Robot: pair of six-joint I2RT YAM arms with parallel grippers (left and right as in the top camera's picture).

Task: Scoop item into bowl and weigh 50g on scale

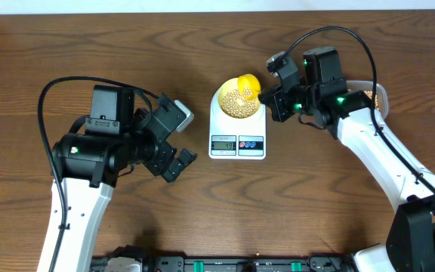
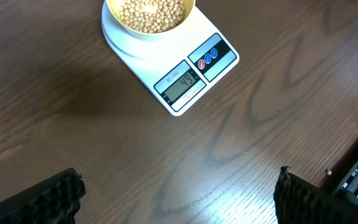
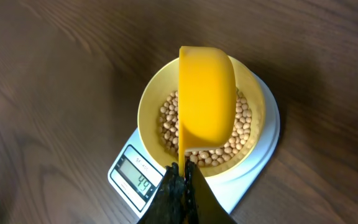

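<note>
The white scale [image 1: 237,132] stands mid-table with the pale yellow bowl [image 1: 221,99] on its platform, and its display reads 49. Beige beans [image 1: 236,104] fill the bowl's bottom. My right gripper [image 3: 183,173] is shut on the handle of a bright yellow scoop [image 3: 207,102], which hangs tipped over the bowl [image 3: 146,107] and the beans [image 3: 244,121]. My left gripper [image 1: 174,146] stands open on the scale's left, a short gap away, with nothing between its fingers [image 2: 51,198]. The left wrist view shows the scale [image 2: 191,68], the bowl [image 2: 140,30] and the beans [image 2: 151,14].
A clear plastic tub [image 1: 374,91] lies at the right behind my right arm, mostly hidden. Bare wood tabletop [image 1: 127,53] stretches around the scale. A black rail with connectors [image 1: 225,264] runs along the front edge.
</note>
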